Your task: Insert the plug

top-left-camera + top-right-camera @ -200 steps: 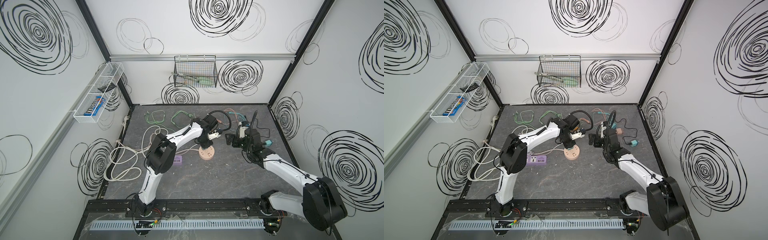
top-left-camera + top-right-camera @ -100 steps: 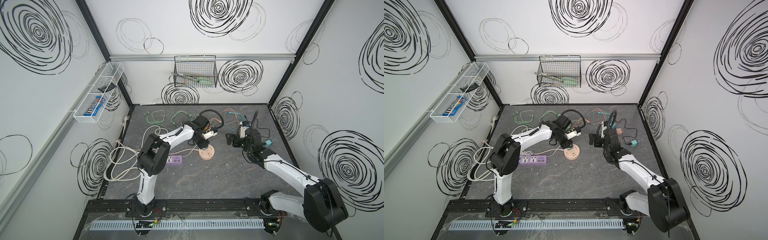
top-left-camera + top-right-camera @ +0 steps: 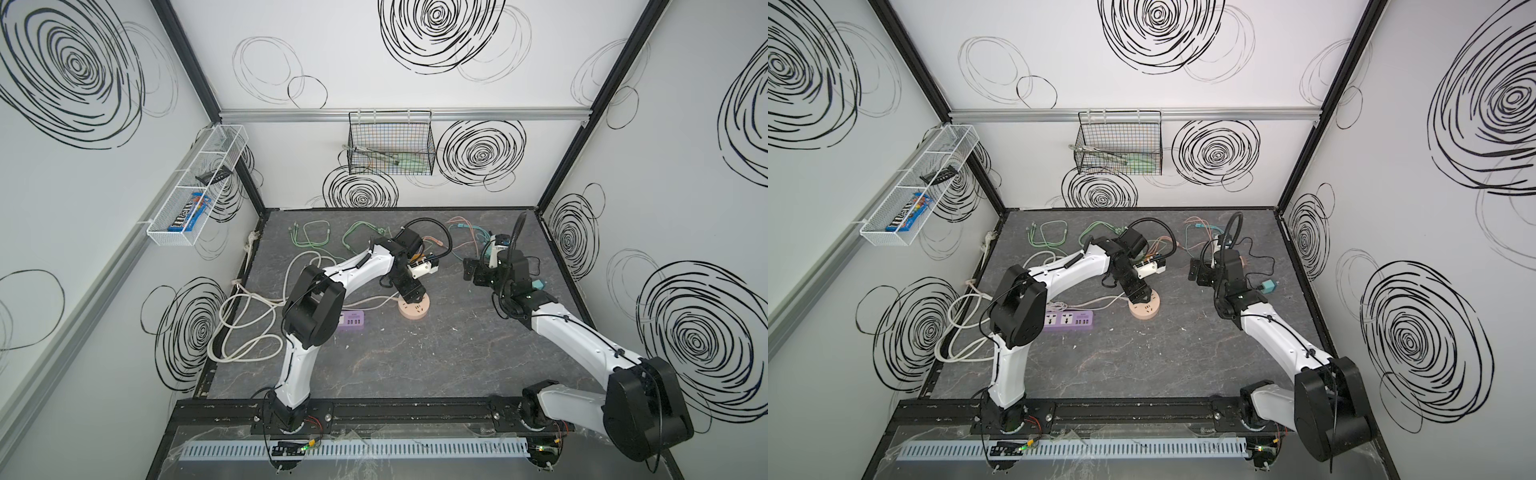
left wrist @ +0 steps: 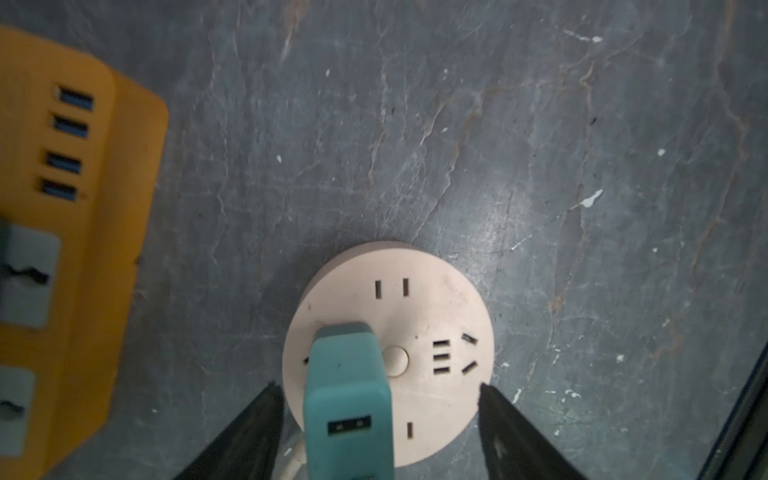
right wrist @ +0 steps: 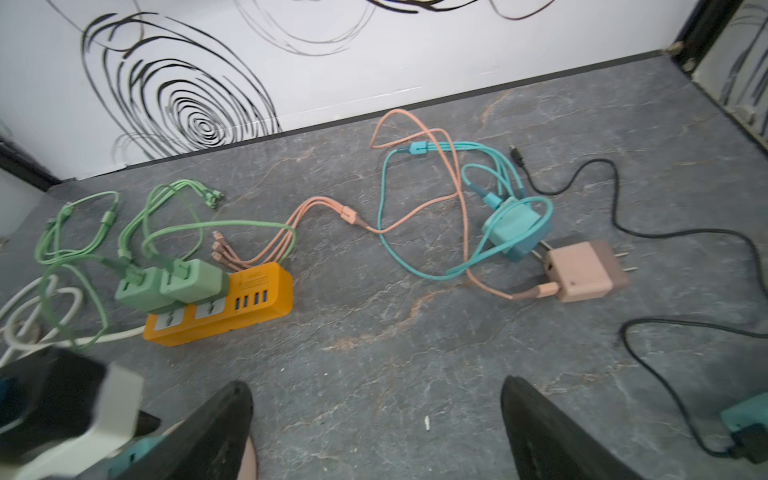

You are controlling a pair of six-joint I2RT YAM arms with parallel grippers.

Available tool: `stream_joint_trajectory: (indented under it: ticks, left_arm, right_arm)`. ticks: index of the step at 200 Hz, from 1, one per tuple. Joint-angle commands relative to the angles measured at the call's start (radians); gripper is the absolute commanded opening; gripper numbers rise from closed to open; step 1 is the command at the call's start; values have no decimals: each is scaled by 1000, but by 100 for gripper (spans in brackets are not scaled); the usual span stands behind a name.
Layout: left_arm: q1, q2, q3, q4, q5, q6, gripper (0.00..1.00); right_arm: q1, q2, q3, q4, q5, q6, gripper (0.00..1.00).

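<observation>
The left gripper (image 4: 378,386) has just let go, its jaws now wide either side of the teal plug (image 4: 347,386), which stands on its own in the round socket (image 4: 436,316); it looks seated, though how fully is hard to tell. The right gripper (image 5: 376,386) hangs wide, empty

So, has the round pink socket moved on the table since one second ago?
No. The round socket sits in the same spot in both top views, at the same gap to the right of the purple power strip.
</observation>
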Motion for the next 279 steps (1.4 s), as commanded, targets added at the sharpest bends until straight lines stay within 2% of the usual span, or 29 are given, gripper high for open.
stream_joint_trajectory:
  ticks: [1,33,51,78,119,147,174,201,241,279]
  left_arm:
    - [18,-112,-13,69,108,-37,96]
    - [34,-239,-118,229,126,-119,96]
    - [40,-314,-193,376,55,-195,96]
    - [50,-419,-320,620,-43,-339,96]
    - [52,-539,-495,907,-114,-530,96]
    - [60,-607,-623,1059,-145,-634,96]
    - [64,-631,-652,1050,-151,-631,96]
    - [65,-644,-664,1024,-210,-632,96]
    - [75,-659,-678,1020,-219,-626,96]
    - [76,-655,-668,990,-237,-608,96]
  right_arm:
    - [-61,29,24,-65,39,-4,97]
    - [-220,57,19,-76,-49,55,97]
    - [-307,83,19,-66,-138,73,97]
    - [-412,127,25,-58,-175,145,97]
    - [-538,213,61,-110,-144,285,97]
    - [-581,283,83,-134,-94,367,99]
    - [-590,349,113,-147,-57,396,98]
    - [-590,413,149,-157,-16,403,96]
    - [-592,503,227,-184,13,355,87]
    - [-593,535,245,-168,15,359,71]
